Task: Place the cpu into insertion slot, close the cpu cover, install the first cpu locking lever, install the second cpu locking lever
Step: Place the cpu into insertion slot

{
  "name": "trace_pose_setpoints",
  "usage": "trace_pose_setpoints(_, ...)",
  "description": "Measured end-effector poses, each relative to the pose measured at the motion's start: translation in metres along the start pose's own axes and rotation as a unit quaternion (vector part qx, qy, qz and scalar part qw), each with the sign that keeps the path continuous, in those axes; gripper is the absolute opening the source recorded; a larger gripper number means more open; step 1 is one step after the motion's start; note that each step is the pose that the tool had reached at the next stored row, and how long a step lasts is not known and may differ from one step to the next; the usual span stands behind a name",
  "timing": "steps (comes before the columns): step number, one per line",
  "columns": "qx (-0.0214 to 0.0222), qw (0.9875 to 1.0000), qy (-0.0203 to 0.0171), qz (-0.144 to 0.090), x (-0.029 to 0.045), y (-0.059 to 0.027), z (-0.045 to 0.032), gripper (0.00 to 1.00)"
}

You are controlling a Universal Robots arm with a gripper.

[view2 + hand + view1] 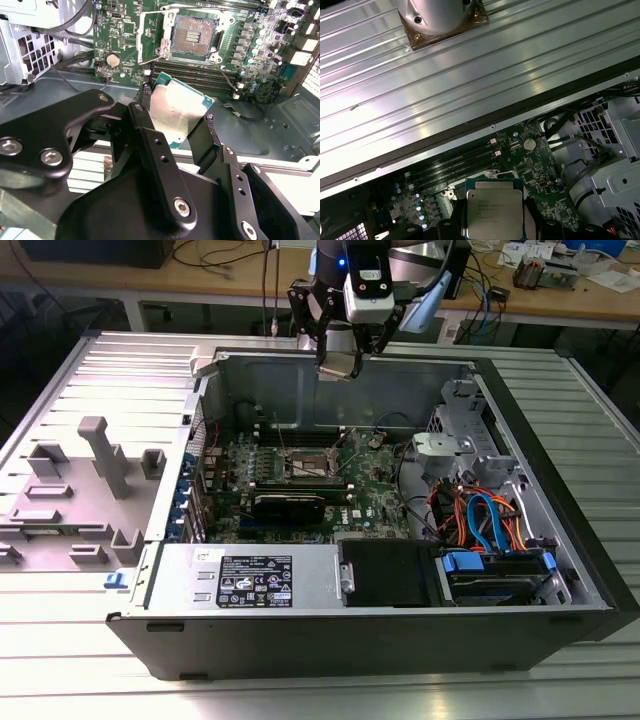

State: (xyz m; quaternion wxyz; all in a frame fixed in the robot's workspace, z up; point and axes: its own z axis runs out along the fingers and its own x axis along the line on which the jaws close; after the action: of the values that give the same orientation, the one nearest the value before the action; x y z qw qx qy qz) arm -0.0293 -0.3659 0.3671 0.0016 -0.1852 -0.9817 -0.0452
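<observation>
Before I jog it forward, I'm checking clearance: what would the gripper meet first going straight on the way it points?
Probably the memory slots, short of the insertion slot, the cpu in the gripper touching first; depth is unclear.

Dull silver metal cpu [493, 212], matt black claw [176, 107], shiny ribbed metal table [300, 695], grey sheet-metal case [260, 390]

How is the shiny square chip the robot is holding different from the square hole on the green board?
The cpu has a flat silver top; the insertion slot is dark inside with a grey metal rim. The cpu is held up in the air by the tool; the insertion slot sits fixed on the green board, empty. Both are square.
</observation>
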Motion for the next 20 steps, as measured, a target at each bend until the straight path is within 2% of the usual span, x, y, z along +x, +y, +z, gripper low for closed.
trace_pose_setpoints(7,0.0,1.0,-0.0005,0.005,-0.0001,-0.0001,0.0,0.55)
trace_pose_setpoints(14,-0.0006,0.9994,-0.0031,0.035,-0.0001,-0.0002,0.0008,0.55)
trace_pose_setpoints(20,-0.0012,0.9982,-0.0053,0.06,-0.0001,-0.0003,0.0013,0.55)
